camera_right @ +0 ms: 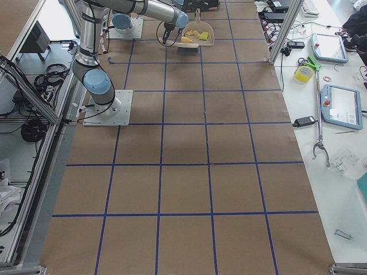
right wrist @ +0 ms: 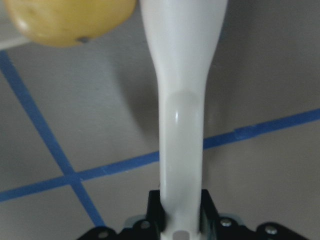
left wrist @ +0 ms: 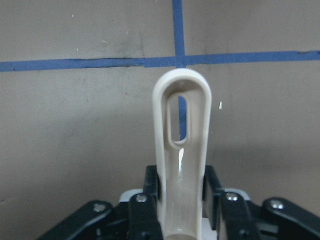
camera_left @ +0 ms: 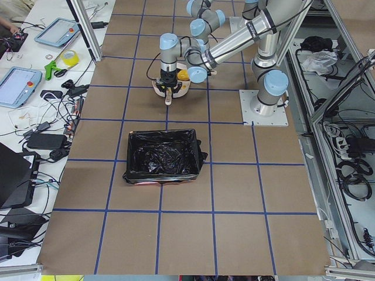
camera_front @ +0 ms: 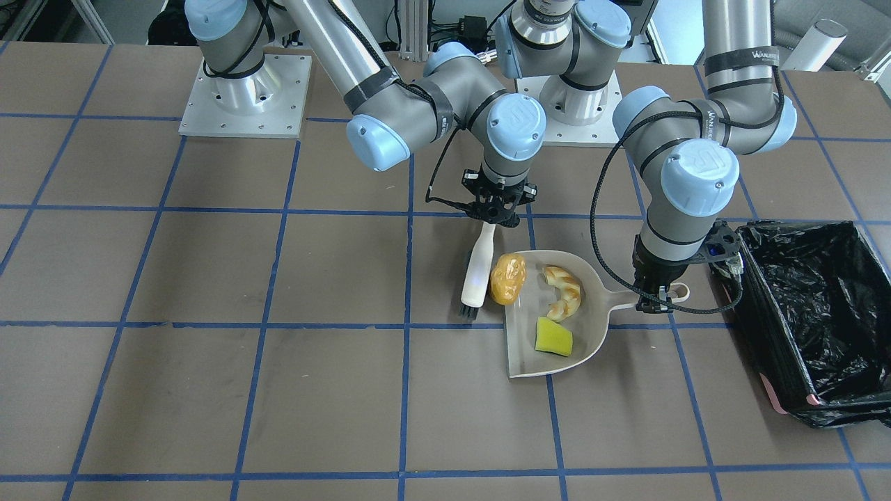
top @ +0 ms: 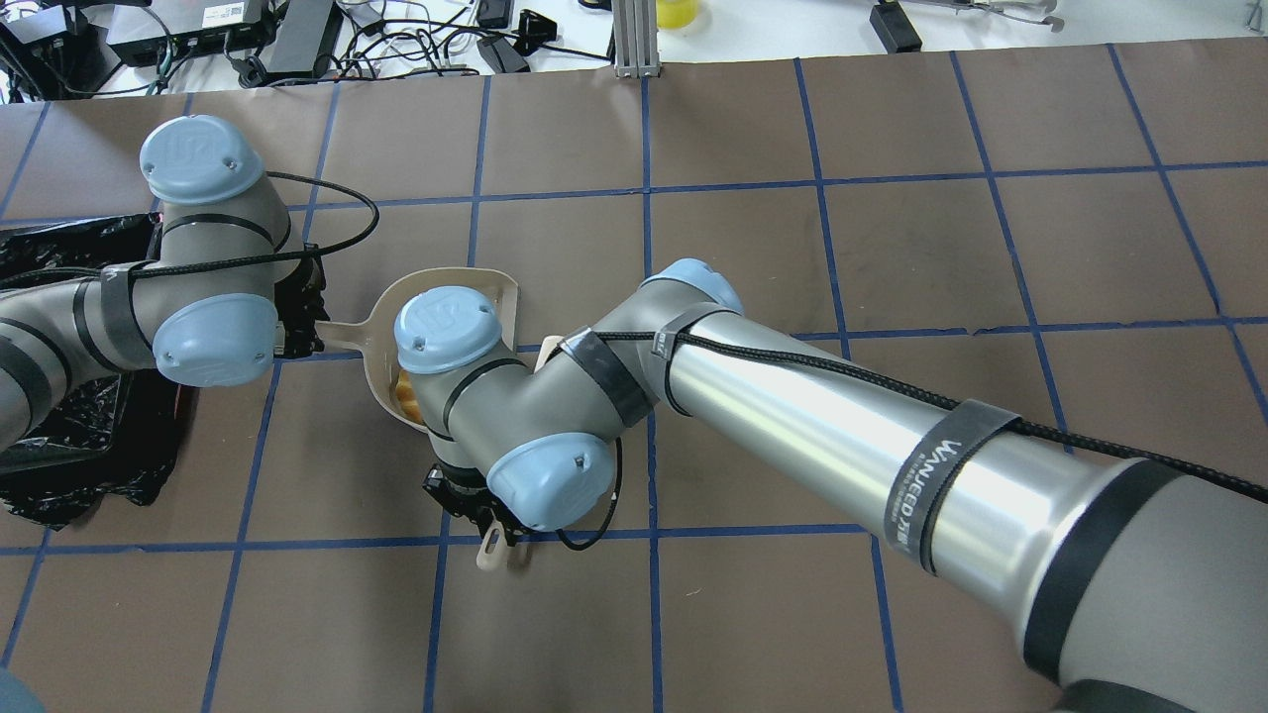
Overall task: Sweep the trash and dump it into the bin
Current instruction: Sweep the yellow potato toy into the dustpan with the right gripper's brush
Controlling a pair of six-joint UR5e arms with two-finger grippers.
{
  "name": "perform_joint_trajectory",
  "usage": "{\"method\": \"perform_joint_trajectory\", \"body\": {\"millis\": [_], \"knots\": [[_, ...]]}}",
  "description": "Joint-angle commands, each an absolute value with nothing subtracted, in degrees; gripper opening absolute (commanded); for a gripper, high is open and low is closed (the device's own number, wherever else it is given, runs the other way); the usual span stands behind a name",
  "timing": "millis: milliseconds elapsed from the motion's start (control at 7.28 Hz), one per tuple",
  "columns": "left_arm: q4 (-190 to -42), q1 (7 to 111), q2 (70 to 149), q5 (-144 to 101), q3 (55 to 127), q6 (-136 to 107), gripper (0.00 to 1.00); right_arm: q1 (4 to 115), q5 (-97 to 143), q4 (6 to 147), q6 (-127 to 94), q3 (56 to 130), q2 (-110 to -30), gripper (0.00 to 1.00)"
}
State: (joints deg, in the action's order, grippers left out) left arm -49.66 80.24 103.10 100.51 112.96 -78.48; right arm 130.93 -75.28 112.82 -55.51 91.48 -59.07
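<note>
Clamping the dustpan (camera_front: 529, 351) handle in my left end effector (camera_front: 660, 296), I pinch the brush (camera_front: 479, 271) in my right end effector (camera_front: 495, 210). The potato-like lump (camera_front: 507, 278) lies beside the brush at the pan's lip, with the croissant piece (camera_front: 564, 291) and sponge chunk (camera_front: 553, 337) inside and the bin (camera_front: 769, 327) near my left end effector.

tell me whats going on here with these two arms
The right gripper is shut on a white brush, bristles down; the left gripper is shut on the handle of the dustpan. The croissant-like piece and the yellow wedge lie in the pan; the potato-like lump sits at its open edge, beside the brush. The black-lined bin stands next to the left arm, and the three pieces are not yet dumped.
</note>
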Motion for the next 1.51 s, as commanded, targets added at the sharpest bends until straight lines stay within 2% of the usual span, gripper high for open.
{"method": "perform_joint_trajectory", "body": {"millis": [0,687,824,1099,1374], "knots": [[-49.7,80.2,103.1,100.5,112.9,-78.3,0.0,131.0,-74.0,112.2,-55.1,84.1,-54.9,0.0],[-49.5,80.2,103.1,100.4,112.9,-78.2,0.0,129.6,-76.0,108.1,-48.3,83.9,-56.7,0.0],[-49.4,80.2,103.1,100.3,112.9,-78.2,0.0,127.3,-79.2,100.6,-42.3,84.1,-60.1,0.0],[-49.4,80.2,103.1,100.2,112.9,-78.2,0.0,120.5,-79.7,94.2,-35.5,86.1,-64.7,0.0],[-51.8,79.8,101.9,92.6,111.0,-78.7,0.0,109.7,-84.1,85.7,-21.2,89.5,-71.1,0.0]]}}
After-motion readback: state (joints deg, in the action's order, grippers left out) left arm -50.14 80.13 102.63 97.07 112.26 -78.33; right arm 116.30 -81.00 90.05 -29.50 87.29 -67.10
